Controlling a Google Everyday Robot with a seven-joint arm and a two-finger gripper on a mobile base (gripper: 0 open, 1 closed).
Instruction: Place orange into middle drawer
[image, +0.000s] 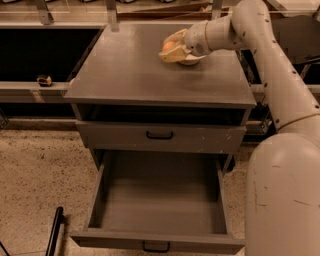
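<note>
The orange (168, 46) sits between the fingers of my gripper (172, 49), which is shut on it just above the cabinet top (130, 75), near its back right part. The gripper is at the left edge of a shallow white bowl (194, 60), mostly hidden behind the wrist. The middle drawer (157, 200) is pulled wide open at the bottom of the cabinet, and its inside shows only bare grey floor. Its black bar handle (156, 246) faces the front. The gripper is well behind and above the drawer.
The upper drawer (160, 136), with a chipped front, is closed above the open one. My arm and body (285, 200) fill the right side. A small dark object (44, 79) lies on the ledge at left. A black pole (54, 232) leans at bottom left.
</note>
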